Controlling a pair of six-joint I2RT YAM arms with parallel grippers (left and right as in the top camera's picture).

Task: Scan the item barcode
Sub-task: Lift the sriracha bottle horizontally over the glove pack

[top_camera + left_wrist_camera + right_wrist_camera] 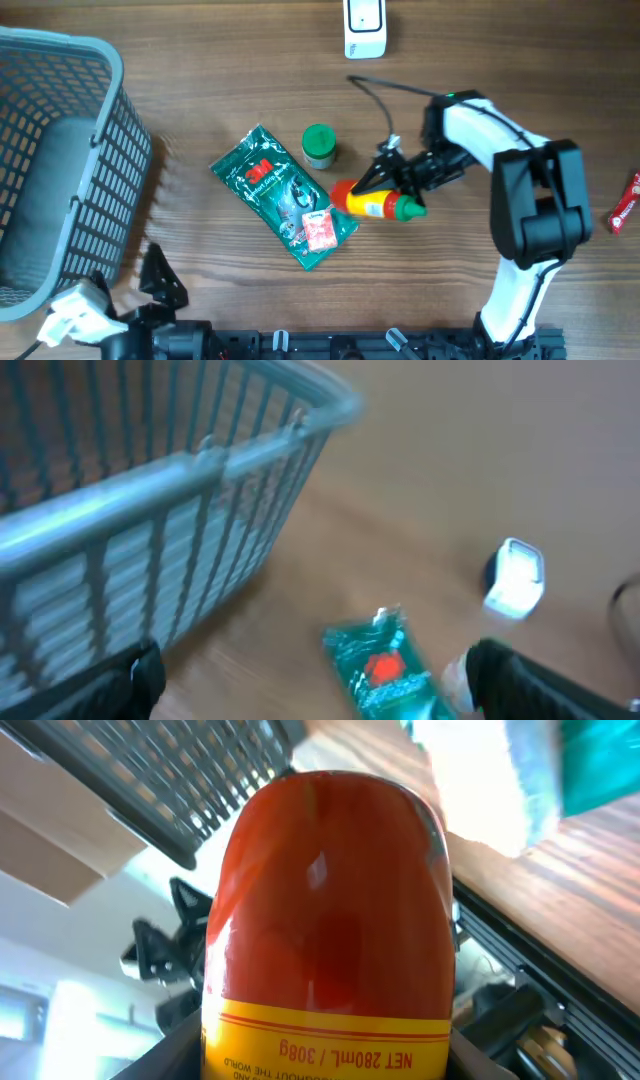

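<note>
Right gripper (378, 186): clenched on the bottle (372, 201), one jaw on each side of its body. The bottle fills the wrist view.
Left gripper (315, 665): released, jaws wide with nothing between them, high by the basket (60, 130).
Bottle: on its side above mid-bench (500, 60), green cap (410, 209) to the right in the overhead view, base just beside the pouch (283, 195). It is clear of the bench.
Scanner (365, 27): at the far edge, well apart from the bottle.
Barcode: not seen in any view; only the volume print shows on the label.
Done: grasp on the item appears made.
Left, as judged: carry to the scanner, turn the bottle until the code faces it.
Progress: early; scan not yet done.
Other items: jar (319, 145) near the pouch; red packet (627, 200) at the right edge.
</note>
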